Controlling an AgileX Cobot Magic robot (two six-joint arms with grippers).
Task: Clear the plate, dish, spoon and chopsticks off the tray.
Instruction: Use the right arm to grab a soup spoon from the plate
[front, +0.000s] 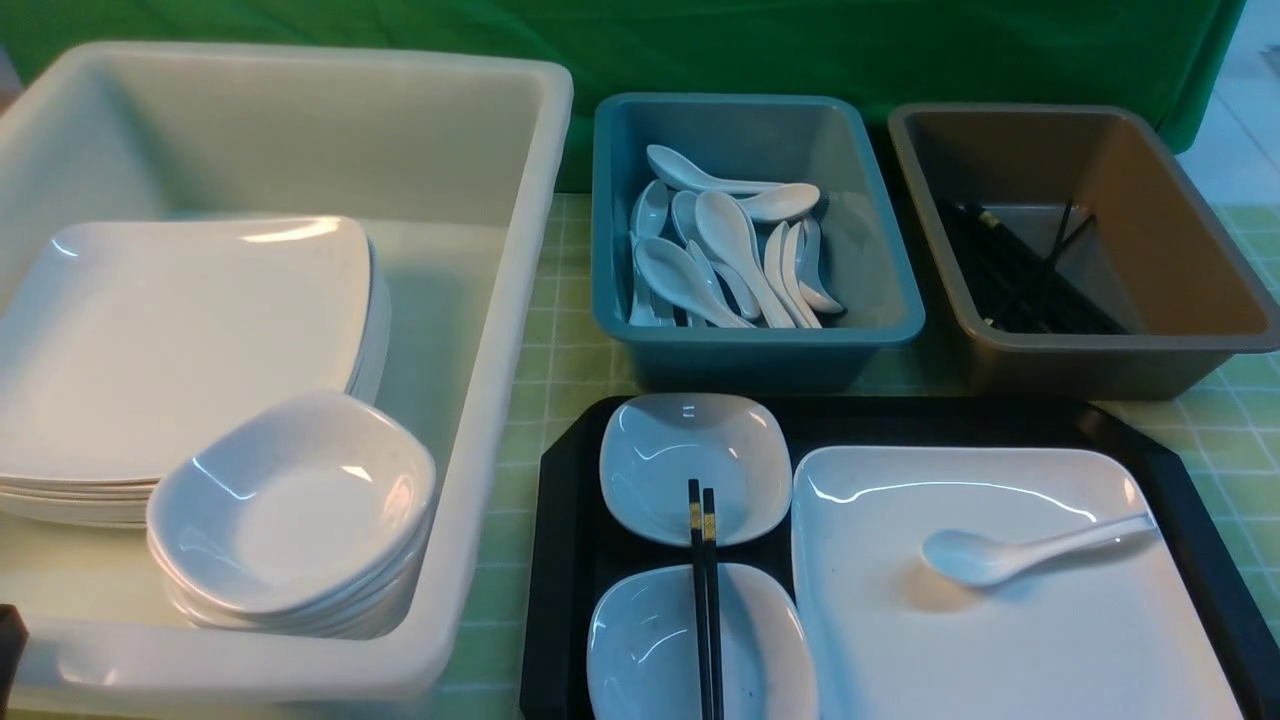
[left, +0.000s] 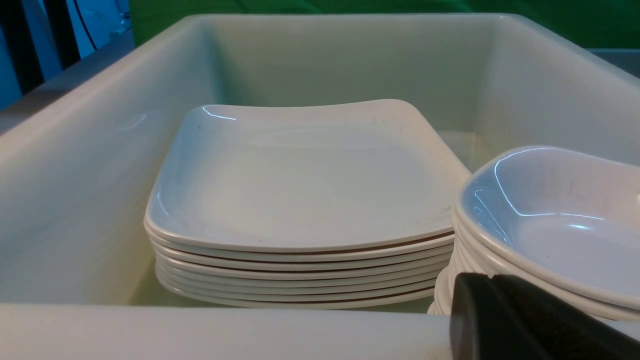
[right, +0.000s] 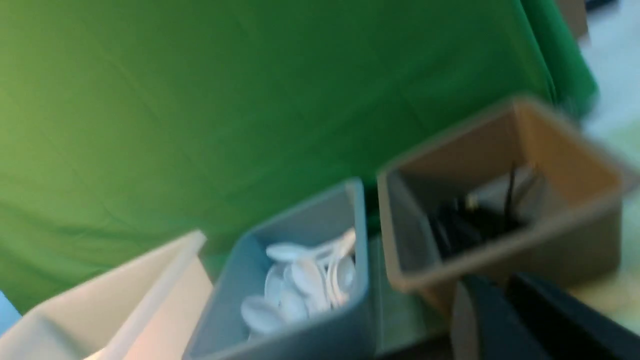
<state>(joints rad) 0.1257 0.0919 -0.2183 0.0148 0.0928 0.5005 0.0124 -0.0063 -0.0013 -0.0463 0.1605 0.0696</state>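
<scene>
On the tray (front: 562, 600), at the near right of the table (front: 512, 560), every item to be cleared is present. The plate (front: 1000, 650) fills the right half. The spoon (front: 1010, 553) lies on it with its handle pointing right. The chopsticks (front: 706, 610) lie side by side across the far dish (front: 660, 450) and the near dish (front: 640, 650) on the left half. Hazard one: lifting the plate with the spoon aboard would probably let the glossy spoon slide off, so remove the spoon first. Hazard two: raising either dish before the chopsticks would tip them, and the thin sticks are likely to roll or separate under a pinch. Hazard three: the plate rim sits close to the tray rim, leaving little finger clearance, so a shallow grip may slip. Beyond the tray stand the teal tub (front: 872, 300), holding spoons, and the brown tub (front: 1160, 260), holding chopsticks. To the left, the white bin (front: 500, 400) holds a plate stack (front: 180, 340) and a bowl stack (front: 290, 510), and a careless release could chip or topple these. The left gripper (left: 500, 315) is closed, with nothing seen in it, and hangs at the bin's near wall. The right gripper (right: 505, 320) is closed, and the blurred wrist view appears to show nothing held. Both must open before any pick.
</scene>
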